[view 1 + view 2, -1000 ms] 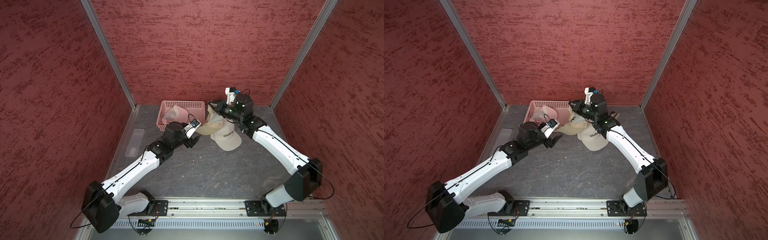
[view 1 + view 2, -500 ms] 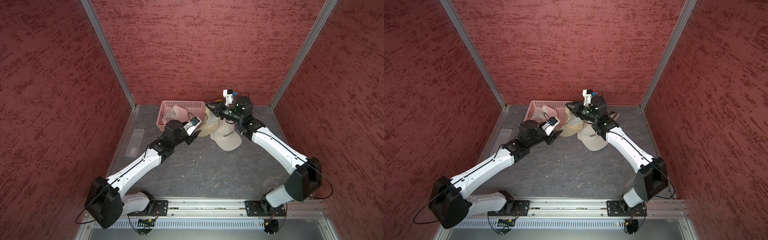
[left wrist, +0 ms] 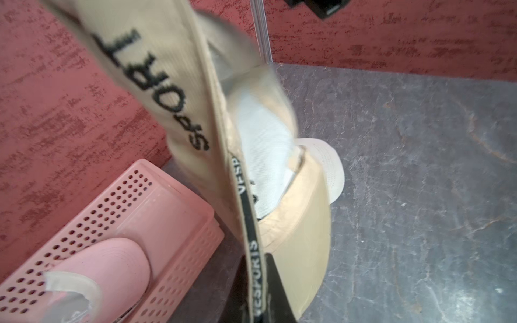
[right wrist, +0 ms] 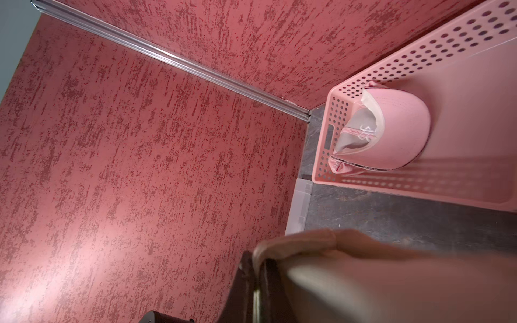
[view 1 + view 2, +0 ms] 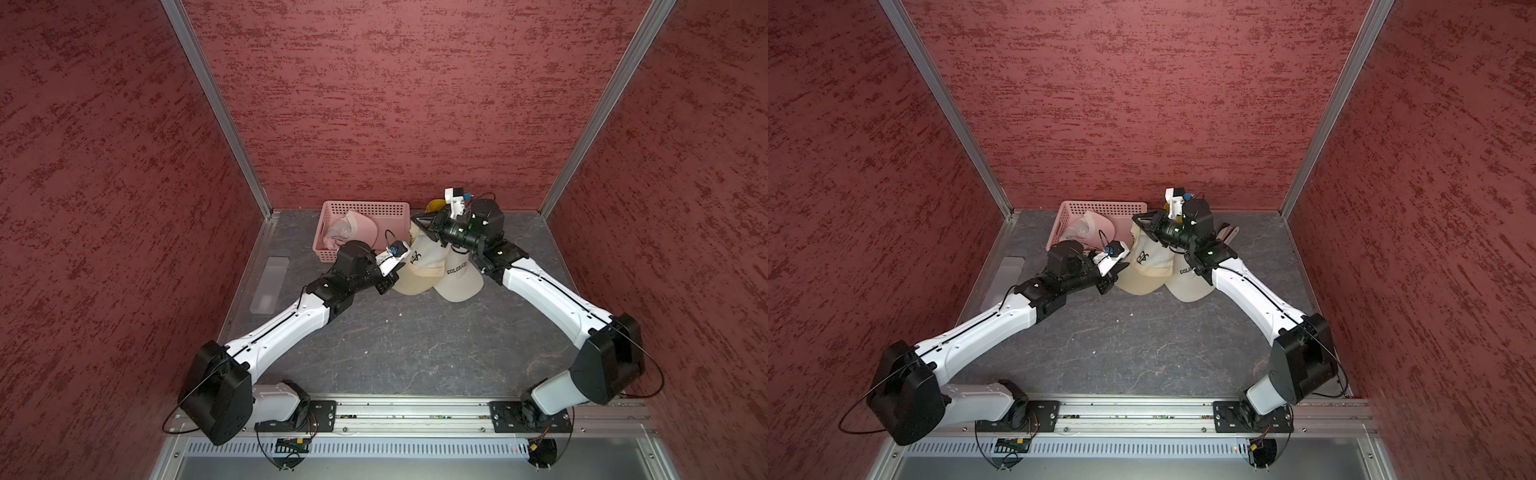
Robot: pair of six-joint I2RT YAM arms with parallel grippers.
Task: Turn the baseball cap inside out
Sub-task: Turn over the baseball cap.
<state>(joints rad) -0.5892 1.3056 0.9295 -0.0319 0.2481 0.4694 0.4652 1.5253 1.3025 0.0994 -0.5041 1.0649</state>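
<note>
The beige baseball cap [image 5: 419, 266] [image 5: 1148, 266] with a black logo hangs between my two arms, brim down near the floor. My left gripper [image 5: 390, 281] [image 5: 1109, 279] is shut on its rim. In the left wrist view the jaws [image 3: 254, 270] pinch the black lettered sweatband, and the cap [image 3: 302, 223] shows its white lining. My right gripper [image 5: 417, 220] [image 5: 1138, 218] holds the rear edge higher up. In the right wrist view it [image 4: 257, 268] is shut on the beige fabric [image 4: 363, 279].
An off-white cap [image 5: 459, 280] [image 5: 1187, 286] marked COLORADO lies under my right arm, beside the held one. A pink basket [image 5: 365, 206] [image 4: 447, 56] at the back wall holds a pink cap [image 5: 357, 226] [image 4: 400, 131]. A clear plastic strip [image 5: 270, 284] lies by the left wall.
My left gripper has moved up to the cap and closed on its rim. My right gripper kept its grip and moved slightly down with the cap.
</note>
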